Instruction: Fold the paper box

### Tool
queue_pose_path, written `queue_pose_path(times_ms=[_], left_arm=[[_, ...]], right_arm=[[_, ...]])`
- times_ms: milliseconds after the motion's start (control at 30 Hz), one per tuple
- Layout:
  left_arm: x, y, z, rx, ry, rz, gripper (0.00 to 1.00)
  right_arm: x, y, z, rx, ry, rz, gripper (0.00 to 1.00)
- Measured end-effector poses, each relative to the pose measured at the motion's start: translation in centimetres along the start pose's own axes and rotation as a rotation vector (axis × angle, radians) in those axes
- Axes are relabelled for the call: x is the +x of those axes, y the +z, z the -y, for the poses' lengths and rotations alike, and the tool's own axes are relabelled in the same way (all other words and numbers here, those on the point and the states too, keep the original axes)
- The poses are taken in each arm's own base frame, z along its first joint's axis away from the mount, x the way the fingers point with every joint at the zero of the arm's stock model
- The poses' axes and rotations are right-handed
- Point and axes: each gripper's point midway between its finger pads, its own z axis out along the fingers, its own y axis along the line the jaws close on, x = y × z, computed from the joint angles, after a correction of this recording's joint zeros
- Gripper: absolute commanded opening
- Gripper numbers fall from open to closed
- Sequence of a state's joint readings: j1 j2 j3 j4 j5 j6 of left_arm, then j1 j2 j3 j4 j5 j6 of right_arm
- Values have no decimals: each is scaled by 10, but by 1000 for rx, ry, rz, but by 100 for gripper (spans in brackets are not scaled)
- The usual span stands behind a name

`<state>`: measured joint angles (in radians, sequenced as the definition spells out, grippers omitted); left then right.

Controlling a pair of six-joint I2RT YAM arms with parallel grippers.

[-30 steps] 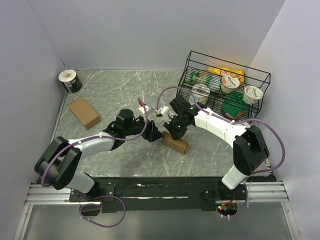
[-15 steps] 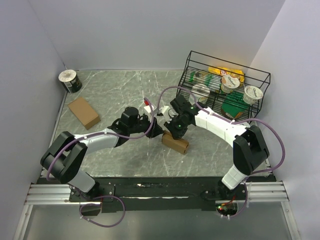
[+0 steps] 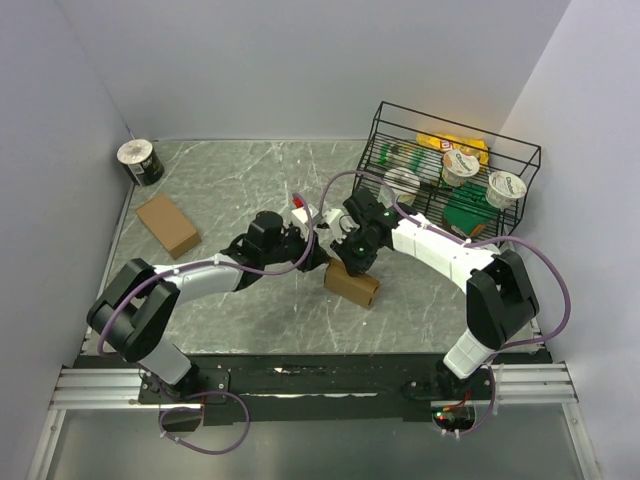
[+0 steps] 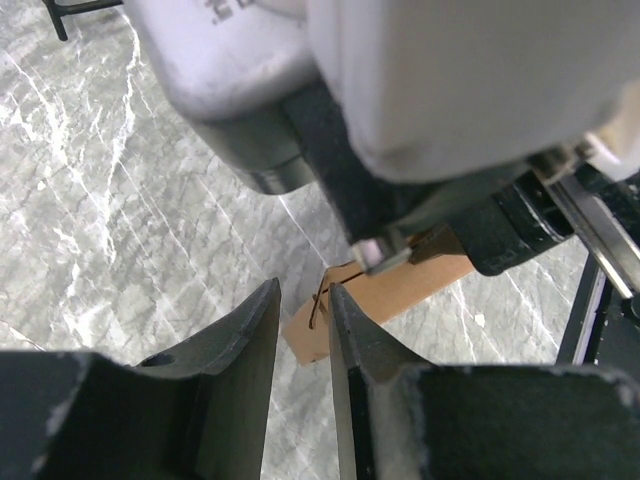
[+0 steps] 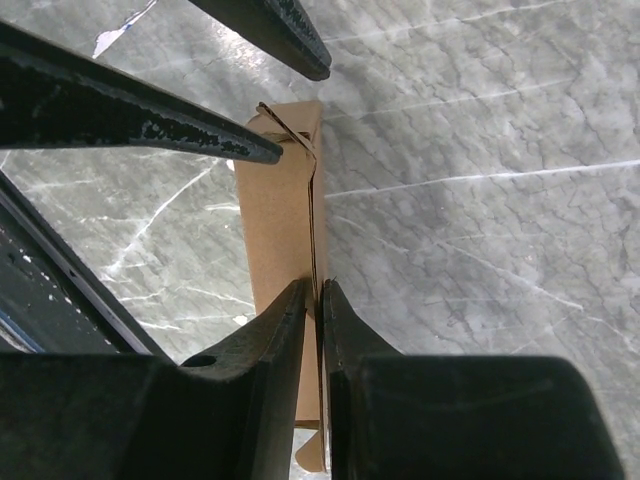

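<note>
The brown paper box [image 3: 352, 286] lies on the marble table in the middle of the top view. My right gripper [image 3: 351, 262] is shut on a thin upright wall of the box [image 5: 275, 220], pinching the cardboard between its fingertips [image 5: 313, 288]. My left gripper [image 3: 322, 258] is at the box's left end, its jaws a narrow gap apart with nothing between them [image 4: 303, 290]. The box end [image 4: 400, 290] shows just beyond its tips. In the right wrist view one left finger [image 5: 150, 115] touches the box's end corner.
A second flat brown box [image 3: 168, 225] lies at the left. A tub with a white lid stands in the far left corner. A black wire basket [image 3: 452, 150] with cups and packets stands at the back right, close behind the right arm.
My left arm has moved right, bringing its gripper up to the box's left end. My right gripper has stayed on the box.
</note>
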<state>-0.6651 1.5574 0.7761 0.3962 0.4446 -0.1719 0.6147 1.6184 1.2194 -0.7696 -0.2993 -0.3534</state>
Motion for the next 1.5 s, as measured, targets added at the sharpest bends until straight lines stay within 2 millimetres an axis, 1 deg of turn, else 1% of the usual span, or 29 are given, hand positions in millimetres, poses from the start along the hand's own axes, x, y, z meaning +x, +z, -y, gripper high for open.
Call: queue_pose_path(times_ms=[133, 267, 333, 433, 533, 633, 733, 867, 933, 967, 1000, 1033, 1067, 1100, 1133, 1167, 1200, 1267, 1300, 1333, 1400, 1500], left_arm=[[-1, 3, -1, -1, 3, 0, 29], [-1, 3, -1, 3, 3, 1, 30], [-1, 4, -1, 6, 4, 2, 35], [-1, 4, 0, 10, 4, 5, 38], [2, 4, 5, 29, 6, 15, 48], [8, 3, 11, 51, 1, 26, 55], [8, 1, 16, 66, -11, 53, 57], [12, -5, 21, 84, -30, 70, 54], [15, -7, 24, 92, -39, 66, 52], [18, -9, 24, 95, -50, 61, 52], [20, -10, 25, 97, -58, 59, 53], [22, -12, 24, 99, -65, 57, 54], [23, -13, 24, 100, -71, 57, 55], [23, -15, 23, 98, -75, 58, 58], [22, -17, 22, 98, -82, 60, 59], [21, -18, 22, 97, -82, 63, 61], [20, -19, 21, 96, -88, 67, 65], [17, -23, 21, 95, -89, 79, 67], [16, -25, 22, 96, -91, 83, 69], [15, -26, 22, 97, -91, 87, 70], [13, -29, 23, 97, -88, 95, 72], [10, -31, 21, 95, -87, 103, 71]], right_arm=[[0, 0, 2, 5, 12, 0, 20], [1, 0, 2, 5, 13, -1, 20], [1, 0, 2, 6, 13, -1, 20], [1, 0, 2, 6, 12, -1, 20], [1, 0, 2, 6, 10, -1, 19], [1, 0, 2, 7, 4, -2, 19], [0, 0, 0, 3, -8, -3, 19], [0, 1, -3, -4, -21, -3, 20], [-2, 1, -4, -6, -26, 3, 28], [-3, 1, -4, -5, -27, 6, 34], [-4, 1, -4, -2, -29, 13, 42], [-4, 1, -4, 1, -28, 18, 46], [-4, 1, -3, 5, -27, 22, 50], [-5, 1, -3, 7, -27, 27, 63], [-6, 1, -3, 12, -28, 37, 69], [-6, 0, -3, 15, -25, 44, 75], [-5, 0, -3, 17, -21, 48, 81], [-6, -3, -4, 23, -19, 67, 87], [-6, -6, -5, 26, -14, 80, 95], [-7, -10, -7, 28, -11, 91, 98], [-12, -21, -9, 41, 1, 134, 100], [-23, -48, -11, 83, 33, 221, 98]])
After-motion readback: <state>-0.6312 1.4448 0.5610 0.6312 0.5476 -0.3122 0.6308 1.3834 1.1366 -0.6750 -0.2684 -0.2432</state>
